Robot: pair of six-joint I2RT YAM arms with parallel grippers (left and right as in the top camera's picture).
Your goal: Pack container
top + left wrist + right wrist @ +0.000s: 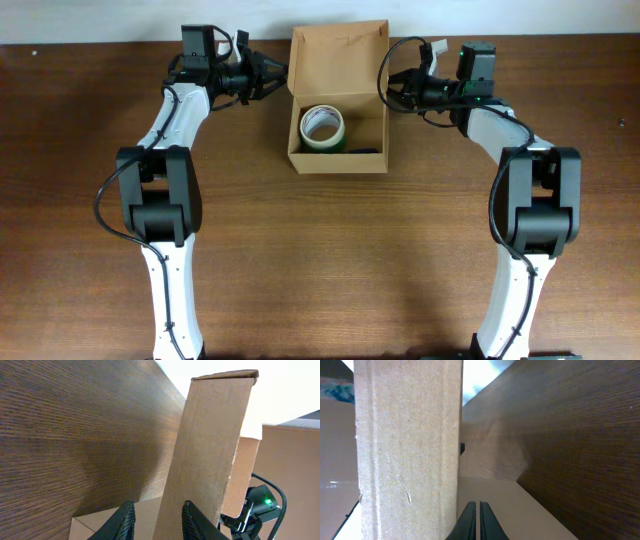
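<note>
The container [338,162], a tan cardboard box, stands open at the back middle of the table with its flap lid [338,55] raised behind it. A green-rimmed tape roll [322,128] lies inside, with a dark item [366,150] beside it. My left gripper [283,73] is at the box's left edge by the lid. In the left wrist view it [157,520] stands open, its jaws apart in front of a tall cardboard panel [215,445]. My right gripper [396,95] is at the box's right side. In the right wrist view it [480,517] is shut and empty beside a cardboard panel [407,450].
The dark wooden table [320,270] stretches in front of the box. Both arm bases [160,195] [535,195] stand to the left and right of that area. The table's back edge runs just behind the lid.
</note>
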